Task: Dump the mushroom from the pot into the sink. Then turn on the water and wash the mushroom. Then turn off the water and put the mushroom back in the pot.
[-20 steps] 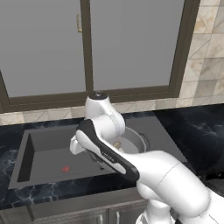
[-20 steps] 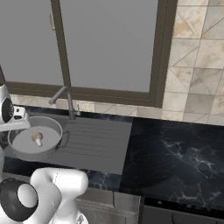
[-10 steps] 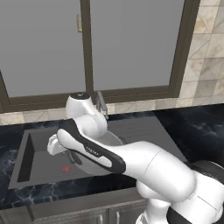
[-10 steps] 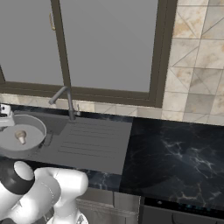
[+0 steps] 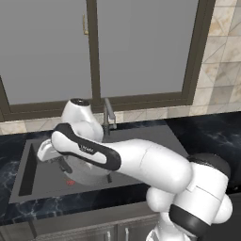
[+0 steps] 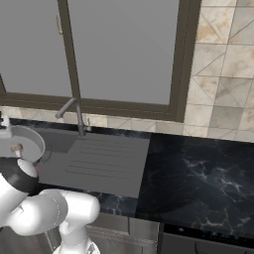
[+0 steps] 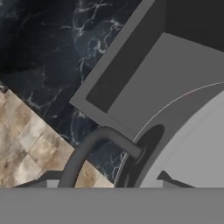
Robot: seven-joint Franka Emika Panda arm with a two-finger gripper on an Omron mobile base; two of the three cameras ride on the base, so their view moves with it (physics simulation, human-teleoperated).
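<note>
My gripper (image 5: 45,151) hangs over the left half of the sink (image 5: 28,175), and my arm stretches across the basin. It is shut on the edge of the grey pot (image 5: 89,175), which it holds well above the basin floor. In the right base view the pot (image 6: 37,143) sits at the far left with the small beige mushroom (image 6: 17,149) inside it. In the hand view the gripper (image 7: 106,180) looks past the pot's pale rim (image 7: 192,148) into the sink (image 7: 131,57).
The slim faucet (image 5: 108,114) stands behind the basin, its spout (image 7: 94,142) close above the pot's rim. A red drain mark (image 5: 70,182) shows on the sink floor. The ribbed drainboard (image 6: 106,158) lies right of the basin, then black marble counter (image 6: 198,178). A window is behind.
My arm has swung left and carried the pot, mushroom still inside, from beside the drainboard to over the sink basin.
</note>
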